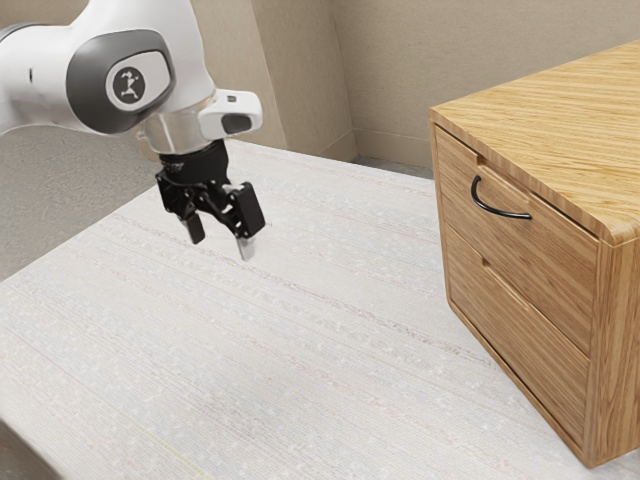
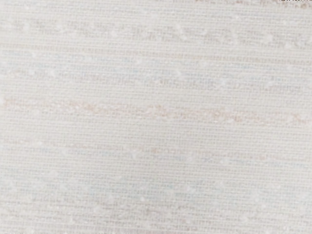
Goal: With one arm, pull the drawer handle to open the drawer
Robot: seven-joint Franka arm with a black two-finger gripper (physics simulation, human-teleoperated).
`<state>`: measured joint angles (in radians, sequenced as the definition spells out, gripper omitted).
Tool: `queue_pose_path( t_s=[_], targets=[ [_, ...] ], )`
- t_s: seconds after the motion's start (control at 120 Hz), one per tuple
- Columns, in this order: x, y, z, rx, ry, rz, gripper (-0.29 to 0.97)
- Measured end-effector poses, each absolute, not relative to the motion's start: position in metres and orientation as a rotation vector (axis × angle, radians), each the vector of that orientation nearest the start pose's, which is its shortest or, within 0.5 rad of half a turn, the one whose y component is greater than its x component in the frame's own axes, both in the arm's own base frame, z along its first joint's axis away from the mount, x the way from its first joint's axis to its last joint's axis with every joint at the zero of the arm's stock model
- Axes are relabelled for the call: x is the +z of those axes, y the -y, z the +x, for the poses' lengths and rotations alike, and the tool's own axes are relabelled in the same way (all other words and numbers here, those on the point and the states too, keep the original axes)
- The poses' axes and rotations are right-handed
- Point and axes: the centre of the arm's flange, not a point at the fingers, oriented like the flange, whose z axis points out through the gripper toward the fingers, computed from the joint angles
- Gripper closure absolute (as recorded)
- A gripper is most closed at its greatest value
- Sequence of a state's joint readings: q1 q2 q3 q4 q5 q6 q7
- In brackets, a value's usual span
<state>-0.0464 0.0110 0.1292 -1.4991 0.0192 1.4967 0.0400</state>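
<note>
The end effector is hanging above the desk, nearer its far edge on the exterior view's left, with its two fingers spread apart and gripping nothing. The wooden cabinet is sitting at the desk's edge on the exterior view's right, well apart from the end effector. Its upper drawer is lying flush with the cabinet front and carrying a black curved handle near its top. The lower drawer is lying flush too, so whatever they are holding is hidden. The wrist camera is facing the pale, grained desk surface.
</note>
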Motion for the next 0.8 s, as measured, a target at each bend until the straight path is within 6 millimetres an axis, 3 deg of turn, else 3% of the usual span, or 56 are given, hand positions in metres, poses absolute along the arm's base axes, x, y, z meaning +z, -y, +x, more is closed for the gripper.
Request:
queue_pose_path(
  t_s=[0.2,0.233,0.342,0.383,0.433,0.517,0.592,0.675,0.8],
  targets=[
    [0.646,-0.078,0.545,0.026,0.148,-3.12,0.0],
    [0.655,-0.082,0.541,-0.002,0.162,-3.121,0.0],
    [0.724,-0.091,0.51,-0.196,0.266,-3.113,0.0],
    [0.734,-0.08,0.505,-0.223,0.323,-3.111,0.0],
    [0.738,-0.05,0.506,-0.231,0.37,-3.116,0.0],
    [0.733,-0.001,0.513,-0.217,0.494,-3.118,0.0],
    [0.725,0.027,0.521,-0.206,0.65,-3.102,0.0],
    [0.728,0.04,0.519,-0.222,0.844,-3.07,0.0],
    [0.732,0.033,0.519,-0.221,1.163,-3.007,0.0]
  ],
)
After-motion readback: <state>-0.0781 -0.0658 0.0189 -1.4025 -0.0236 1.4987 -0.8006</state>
